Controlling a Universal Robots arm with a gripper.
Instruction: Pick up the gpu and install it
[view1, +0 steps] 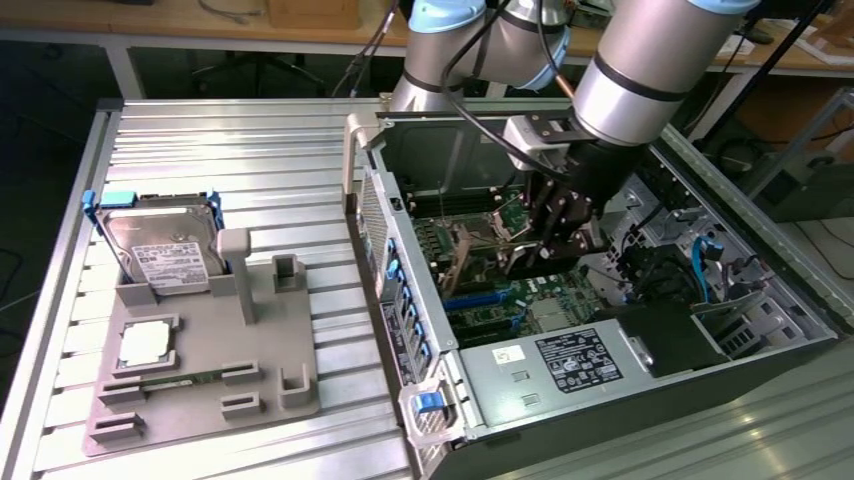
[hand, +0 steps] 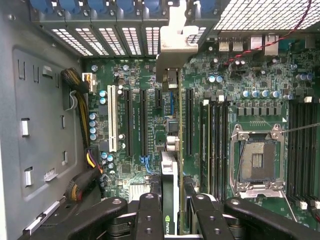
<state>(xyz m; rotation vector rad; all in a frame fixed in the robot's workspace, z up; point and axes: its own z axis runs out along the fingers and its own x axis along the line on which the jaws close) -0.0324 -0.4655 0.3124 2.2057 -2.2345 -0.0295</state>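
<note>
Gripper (hand: 172, 202) jaws partly closed, clamping the gpu (hand: 170, 165) edge-on between them, over motherboard (hand: 135, 100) slots inside the case (hand: 40, 100)

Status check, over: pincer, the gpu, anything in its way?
Pincer shut on gpu. It stands edge-on over motherboard slots, bracket at rear vents. Cable bundle apart from it.

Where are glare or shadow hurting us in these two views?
Exterior view: table unevenly lit with bright streaks of glare; case interior shadowed under the arm, so the gpu in the end effector reads dark. Wrist view: bracket glares near white; side wall dim; motherboard well lit.
</note>
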